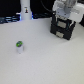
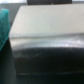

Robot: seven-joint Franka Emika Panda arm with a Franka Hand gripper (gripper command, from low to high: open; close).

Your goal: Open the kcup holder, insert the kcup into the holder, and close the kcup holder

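The exterior view shows the kcup [image 1: 19, 46] alone on the desk [image 1: 45, 60], well apart from the holder [image 1: 64, 27]; the wrist view shows a blurred holder top [image 2: 47, 32] and a teal piece at the left edge. Whether the end effector [image 1: 65, 15] is clenched, I cannot tell.

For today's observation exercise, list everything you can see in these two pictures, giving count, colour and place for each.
kcup: one, white with green top, standing on the table toward the exterior view's left.
kcup holder: one, black, at the table's far edge on the exterior view's right; closed.
table: one, white.
white bottle-like object: one, at the back; too blurred to identify.
end effector: one, white, above the holder; whether open or shut is unclear.
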